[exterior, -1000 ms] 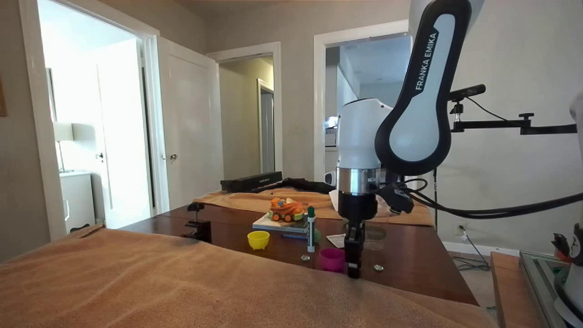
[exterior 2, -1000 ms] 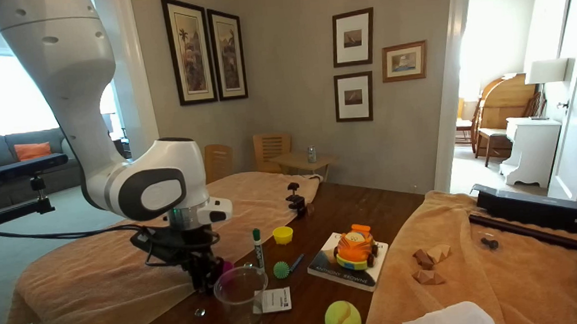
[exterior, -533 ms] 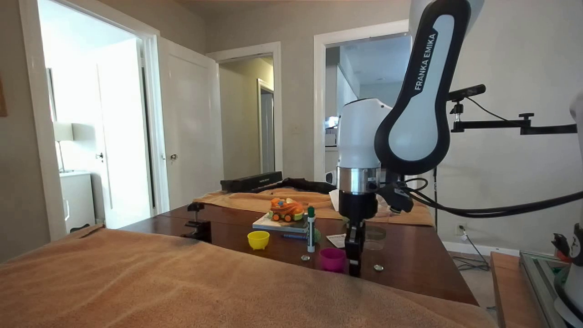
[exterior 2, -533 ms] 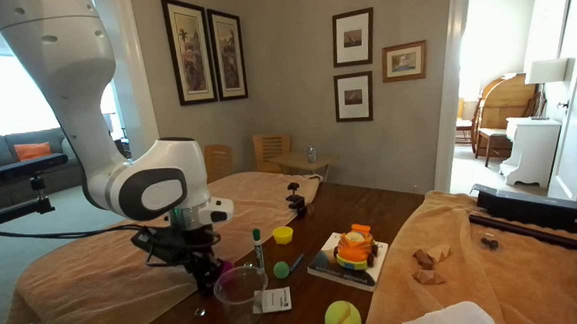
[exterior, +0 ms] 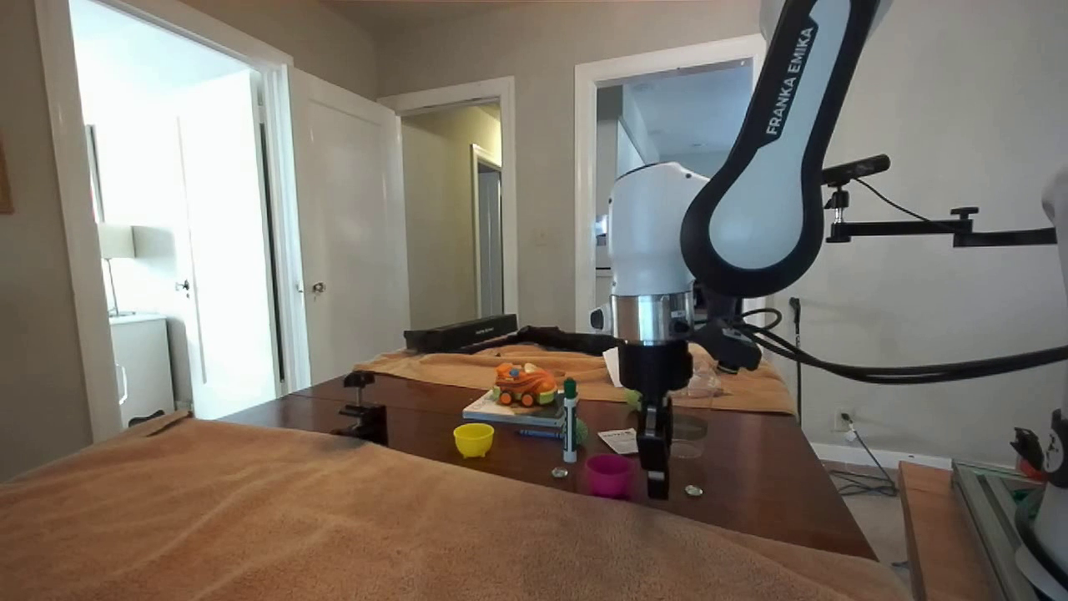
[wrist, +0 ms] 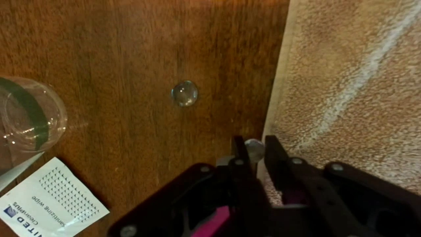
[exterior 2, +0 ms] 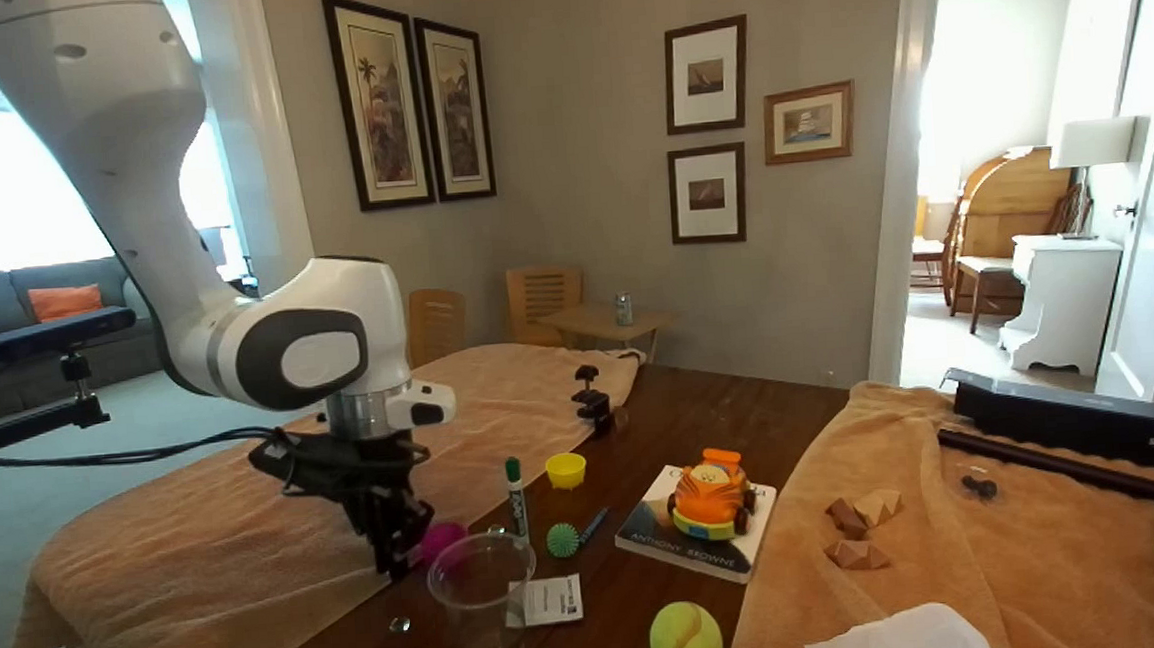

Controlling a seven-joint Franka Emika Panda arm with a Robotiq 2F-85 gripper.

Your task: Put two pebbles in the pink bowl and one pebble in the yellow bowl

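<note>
The brown surface (exterior: pixel 776 480) looks hard and slick, so anything dropped there could bounce or skid. Along one side lies the orange towel (exterior: pixel 292 517), close enough that a low pass might catch its edge. The pincer (exterior: pixel 657 491) hangs low, its tips closed on a small load; going sideways before rising would be the likeliest fault. The clear cup (exterior 2: pixel 480 615), probably light, could topple if a later reach swings wide. The pink bowl (exterior: pixel 610 484) stands just beside the pincer, apart from it, and would take the first knock: a slide without lift might shove or tip it. The yellow bowl (exterior: pixel 473 442) stands well off; letting go too near its rim could lose the load. Too little shows inside either bowl to tell what it holds, so the split of two and one could be miscounted. The green-capped marker (exterior: pixel 570 426) is upright, roughly between the bowls in both exterior views, and a low carry past could fell it. Smallest, the held pebble (wrist: pixel 255 150) is glassy and pinched only at the tips, so a jolt or lopsided grip could free it; a loose pebble (exterior: pixel 693 491) near the pincer and another pebble (exterior: pixel 559 473) near the marker's foot might be nudged away.
</note>
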